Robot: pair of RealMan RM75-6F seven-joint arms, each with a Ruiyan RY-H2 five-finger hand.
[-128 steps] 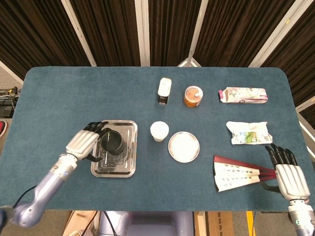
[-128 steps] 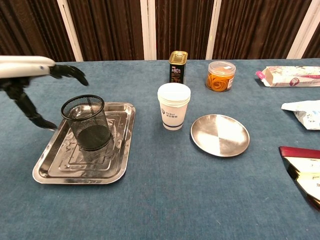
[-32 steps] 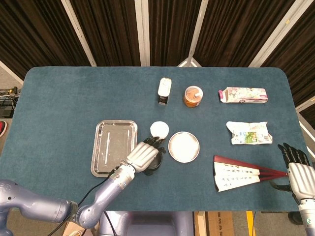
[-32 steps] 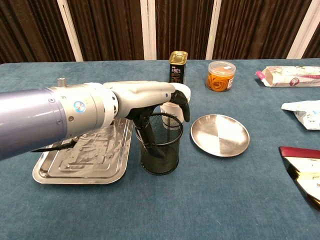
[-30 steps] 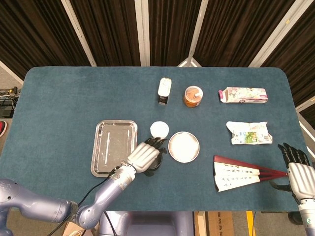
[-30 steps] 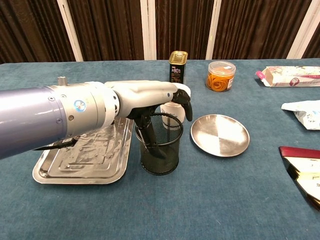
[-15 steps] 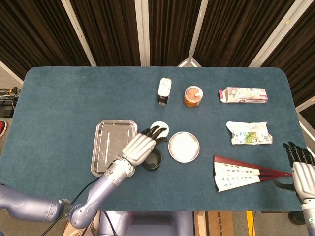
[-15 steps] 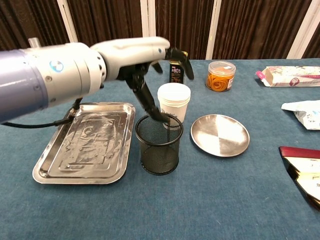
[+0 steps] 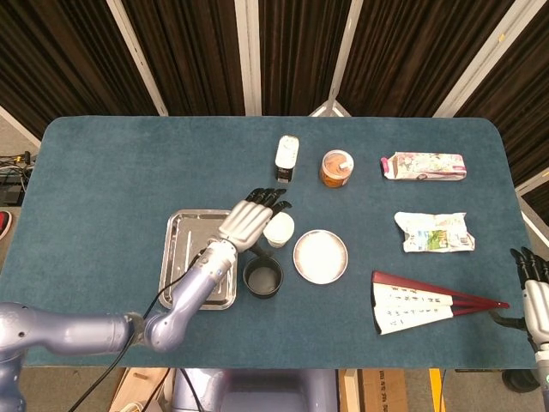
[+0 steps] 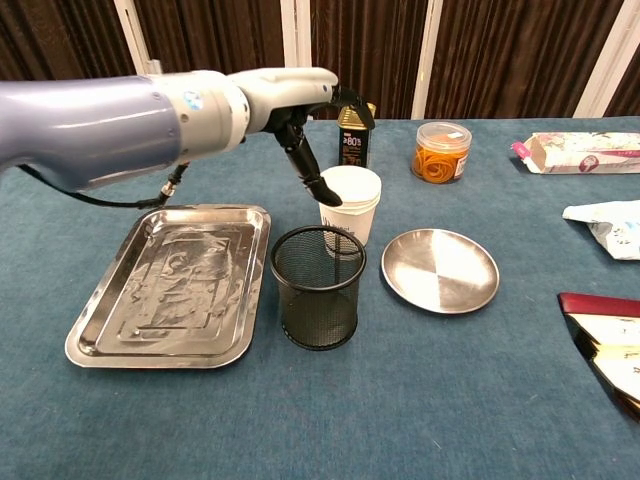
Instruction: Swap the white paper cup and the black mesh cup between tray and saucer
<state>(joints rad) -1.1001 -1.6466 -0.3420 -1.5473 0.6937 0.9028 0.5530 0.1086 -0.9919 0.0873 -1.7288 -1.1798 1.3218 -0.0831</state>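
Observation:
The black mesh cup (image 9: 262,277) (image 10: 318,287) stands upright on the blue cloth, between the steel tray (image 9: 190,268) (image 10: 160,290) and the round saucer (image 9: 320,256) (image 10: 440,270). Both tray and saucer hold nothing. Just behind the mesh cup is the white paper cup (image 9: 280,230) (image 10: 349,204), also on the cloth. My left hand (image 9: 248,220) (image 10: 296,98) hovers open above and to the left of the paper cup, with its thumb pointing down beside the rim. My right hand (image 9: 537,297) stays open at the table's right edge.
A small can (image 9: 287,157) (image 10: 355,131), an orange-filled jar (image 9: 336,168) (image 10: 441,152) and a carton (image 9: 424,166) (image 10: 585,150) line the back. A crumpled packet (image 9: 433,232) and a folding fan (image 9: 420,302) lie at the right.
My left hand carried the mesh cup out of the tray, set it on the cloth, let go, then rose and moved back toward the paper cup. The right hand slid slightly toward the edge.

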